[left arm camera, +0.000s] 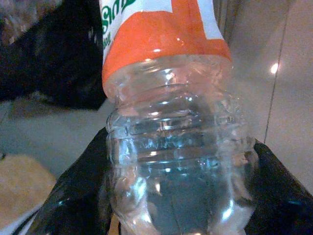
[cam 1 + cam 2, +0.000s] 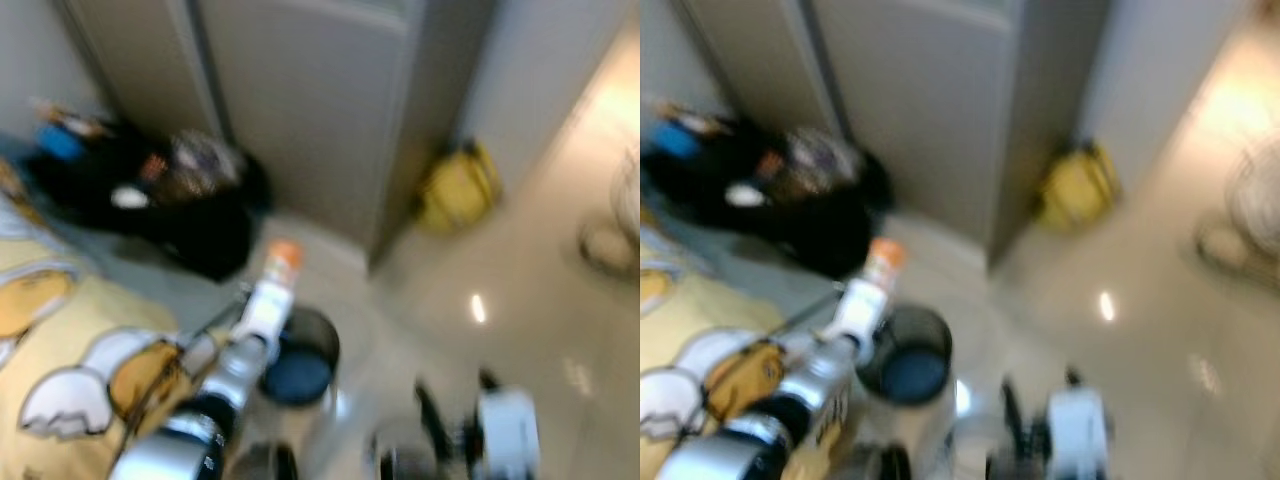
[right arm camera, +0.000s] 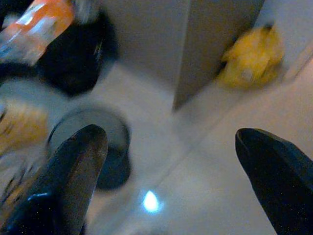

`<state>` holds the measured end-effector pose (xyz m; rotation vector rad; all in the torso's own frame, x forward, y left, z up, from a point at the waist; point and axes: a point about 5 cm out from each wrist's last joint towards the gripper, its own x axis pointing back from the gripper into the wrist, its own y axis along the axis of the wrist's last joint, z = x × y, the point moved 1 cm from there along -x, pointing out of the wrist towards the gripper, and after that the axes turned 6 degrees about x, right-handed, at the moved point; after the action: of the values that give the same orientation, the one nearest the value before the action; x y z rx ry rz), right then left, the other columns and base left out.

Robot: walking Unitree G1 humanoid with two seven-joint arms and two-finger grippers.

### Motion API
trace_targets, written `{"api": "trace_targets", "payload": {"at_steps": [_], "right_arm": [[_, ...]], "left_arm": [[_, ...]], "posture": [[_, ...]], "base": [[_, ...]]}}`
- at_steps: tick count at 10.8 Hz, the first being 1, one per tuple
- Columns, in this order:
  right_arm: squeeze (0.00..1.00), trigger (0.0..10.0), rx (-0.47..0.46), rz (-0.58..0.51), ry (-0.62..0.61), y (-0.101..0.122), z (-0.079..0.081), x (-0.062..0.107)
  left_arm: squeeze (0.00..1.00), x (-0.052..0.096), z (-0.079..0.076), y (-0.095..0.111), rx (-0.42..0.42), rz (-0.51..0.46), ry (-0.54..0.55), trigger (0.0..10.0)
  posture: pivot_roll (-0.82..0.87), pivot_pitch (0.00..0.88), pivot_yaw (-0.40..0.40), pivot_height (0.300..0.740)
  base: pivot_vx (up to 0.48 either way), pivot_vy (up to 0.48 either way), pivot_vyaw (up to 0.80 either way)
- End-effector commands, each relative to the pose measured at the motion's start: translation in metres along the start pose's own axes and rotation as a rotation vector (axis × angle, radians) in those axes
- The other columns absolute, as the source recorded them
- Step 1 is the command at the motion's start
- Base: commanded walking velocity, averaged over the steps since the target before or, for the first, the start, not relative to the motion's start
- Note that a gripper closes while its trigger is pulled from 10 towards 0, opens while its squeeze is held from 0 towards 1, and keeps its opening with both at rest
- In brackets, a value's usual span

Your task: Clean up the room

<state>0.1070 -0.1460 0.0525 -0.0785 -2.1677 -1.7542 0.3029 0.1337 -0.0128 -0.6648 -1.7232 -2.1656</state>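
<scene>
gripping a clear bottle (image 1: 176, 161), the left gripper (image 2: 262, 335) hovers beside the dark bin (image 2: 300, 358).

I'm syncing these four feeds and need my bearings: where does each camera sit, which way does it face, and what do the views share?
Left eye view: head, looking down at the floor, bin and yellow bag; left gripper holds a bottle.
Right eye view: same scene; right gripper low.
Left wrist view: along its fingers, clamping the bottle.
Right wrist view: between spread fingers, toward bin and bag.
Shared: the bottle.
</scene>
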Motion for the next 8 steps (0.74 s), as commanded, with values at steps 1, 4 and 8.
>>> {"api": "trace_targets", "payload": {"at_steps": [1,4,8], "right_arm": [[0.0,10.0,0.013,-0.009,0.052,0.007,0.013,0.008],[0.0,10.0,-0.006,0.04,0.097,0.009,0.025,0.027],[0.0,10.0,-0.006,0.075,0.149,0.016,0.036,0.046]], "left_arm": [[0.0,0.001,0.004,-0.009,-0.012,0.036,0.026,10.0],[0.0,0.011,0.015,-0.038,-0.035,0.104,0.066,10.0],[0.33,0.007,0.047,-0.022,0.02,0.077,0.191,10.0]], "posture": [[-0.35,0.355,0.084,0.727],[-0.35,0.392,0.075,0.727],[-0.35,0.442,0.063,0.727]], "base": [[0.0,0.0,0.0],[0.0,0.0,0.0],[0.0,0.0,0.0]]}}
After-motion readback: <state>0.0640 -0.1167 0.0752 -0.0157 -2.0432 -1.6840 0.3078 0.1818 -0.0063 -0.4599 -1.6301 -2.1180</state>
